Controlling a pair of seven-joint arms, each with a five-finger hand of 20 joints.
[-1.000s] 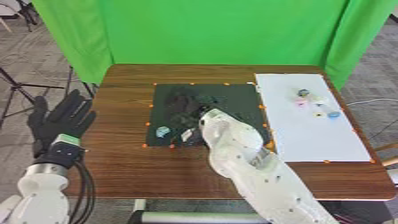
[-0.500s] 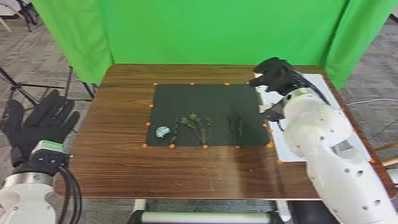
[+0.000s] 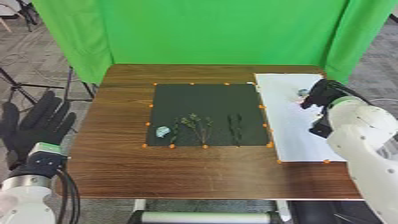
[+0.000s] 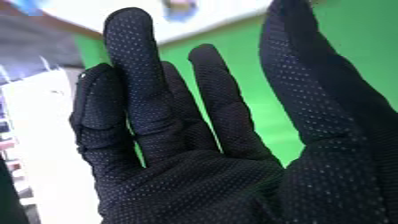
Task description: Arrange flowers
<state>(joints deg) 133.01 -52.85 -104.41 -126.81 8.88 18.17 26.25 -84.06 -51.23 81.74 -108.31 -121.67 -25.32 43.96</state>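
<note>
In the head view my right hand (image 3: 330,100) is over the right side of the white sheet, beside a small pale blue flower (image 3: 303,92) and a bit of pink. Its fingers are fairly straight in the right wrist view, where the hand (image 4: 191,175) holds nothing. On the dark mat lie a light blue flower (image 3: 163,131), thin green stems with small buds (image 3: 196,127) and two dark leafy stems (image 3: 234,128). My left hand (image 3: 35,125) is at the left, outside the table, open with spread fingers. The right hand and forearm hide part of the sheet.
The dark mat (image 3: 204,97) lies mid-table with small orange markers around its edges. Right of it is the white sheet (image 3: 298,135). A green curtain (image 3: 222,35) hangs behind the brown table (image 3: 178,172).
My right hand has moved from above the dark mat to the white sheet's far part, then nearer and rightward. The stems on the mat are uncovered. My left hand has shifted slightly left and nearer.
</note>
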